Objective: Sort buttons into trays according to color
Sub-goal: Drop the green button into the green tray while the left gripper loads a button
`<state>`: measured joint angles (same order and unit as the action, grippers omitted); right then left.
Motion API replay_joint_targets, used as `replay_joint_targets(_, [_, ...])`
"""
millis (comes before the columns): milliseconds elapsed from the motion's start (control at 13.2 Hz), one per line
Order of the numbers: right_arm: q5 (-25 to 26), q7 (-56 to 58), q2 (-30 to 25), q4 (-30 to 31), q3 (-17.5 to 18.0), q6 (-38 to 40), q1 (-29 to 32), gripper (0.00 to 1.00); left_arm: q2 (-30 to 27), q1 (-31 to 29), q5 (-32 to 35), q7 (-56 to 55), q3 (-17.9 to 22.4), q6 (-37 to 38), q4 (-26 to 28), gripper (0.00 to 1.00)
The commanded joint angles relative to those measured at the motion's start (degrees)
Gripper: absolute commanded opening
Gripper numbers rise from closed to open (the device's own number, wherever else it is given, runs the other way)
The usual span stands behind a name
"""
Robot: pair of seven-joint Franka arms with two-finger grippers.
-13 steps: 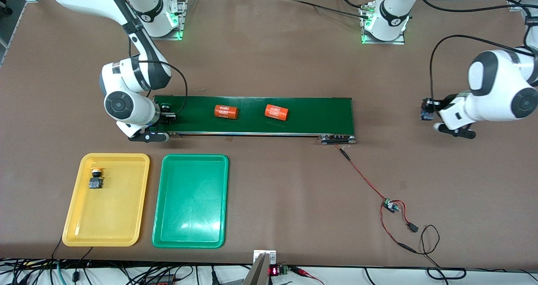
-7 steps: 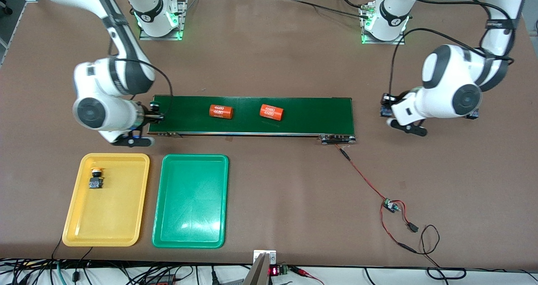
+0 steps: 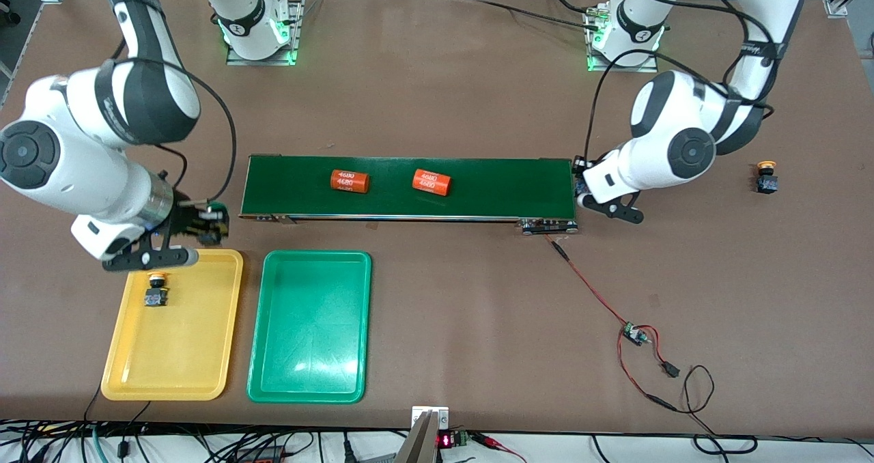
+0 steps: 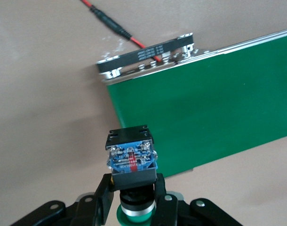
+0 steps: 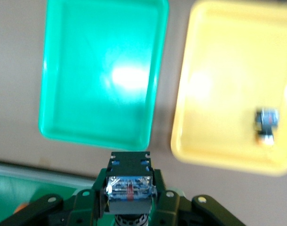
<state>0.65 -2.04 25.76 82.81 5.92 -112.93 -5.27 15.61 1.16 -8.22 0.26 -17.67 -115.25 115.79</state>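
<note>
Right claw [image 3: 205,220] pinches a green button [image 5: 129,184], over the desk [image 3: 437,94] between belt [image 3: 478,186] and yellow tray [image 3: 177,354]. Left claw [image 3: 580,186] pinches another green button [image 4: 131,157] at the belt's other end. One yellow button [image 3: 156,291] lies in the yellow tray; another [image 3: 766,179] sits on the desk toward the left arm's end. Green tray [image 3: 273,354] lies beside the yellow.

high front camera faces the robots; wrist cameras look down, close
</note>
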Motion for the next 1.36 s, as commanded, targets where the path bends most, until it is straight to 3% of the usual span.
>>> replay_joint_targets(0, [-0.7, 4.3, 8.1, -7.1, 0.4, -7.7, -0.3, 0.16, 1.7, 1.7, -1.9, -1.2, 0.4, -2.2, -1.1, 0.0])
replay_joint_targets(227, [-0.9, 10.7, 15.7, -11.0, 0.7, -18.7, -2.2, 0.16, 2.8, 3.1, -2.0, -1.3, 0.4, -5.2, -0.5, 0.0])
replay_joint_targets(531, [-0.7, 12.2, 23.1, -11.4, 1.2, -32.4, -6.9, 0.16, 4.3, 4.0, -3.9, -1.3, 0.4, -9.1, 0.6, 0.0])
replay_joint_targets(834, [-0.6, 13.6, 25.9, -11.3, 1.2, -37.5, -7.2, 0.22, 5.5, 5.0, -3.9, -1.2, 0.4, -11.2, 1.7, 0.0])
replay_joint_targets(910, [-0.6, 13.6, 25.9, -11.3, 1.1, -37.7, -7.2, 0.31, 5.4, 5.5, -3.9, -1.2, 0.4, -11.6, 2.4, 0.0])
replay_joint_targets(986, [-0.7, 13.2, 26.0, -11.2, 1.2, -37.8, -7.2, 0.75, 5.4, 5.8, -3.9, -1.2, 0.4, -11.7, 2.9, 0.0])
replay_joint_targets(1062, [-1.0, 13.3, 26.4, -11.0, 1.2, -38.0, -7.2, 0.9, 5.4, 5.8, -3.9, -1.1, 0.4, -11.9, 3.0, 0.03])
replay_joint_targets(1137, [-1.0, 13.2, 26.4, -10.9, 1.1, -38.9, -7.2, 1.0, 5.7, 5.8, -3.9, -0.8, 0.4, -11.9, 2.9, 0.2])
replay_joint_targets(1213, [-1.0, 13.1, 26.4, -10.7, 1.1, -39.8, -7.2, 1.0, 6.3, 5.8, -3.9, -0.3, 0.4, -12.0, 2.4, 0.68])
replay_joint_targets(1289, [-1.0, 13.3, 26.3, -10.6, 1.1, -40.0, -7.3, 1.0, 5.6, 5.8, -3.7, 0.9, 0.4, -11.9, 2.2, 1.0])
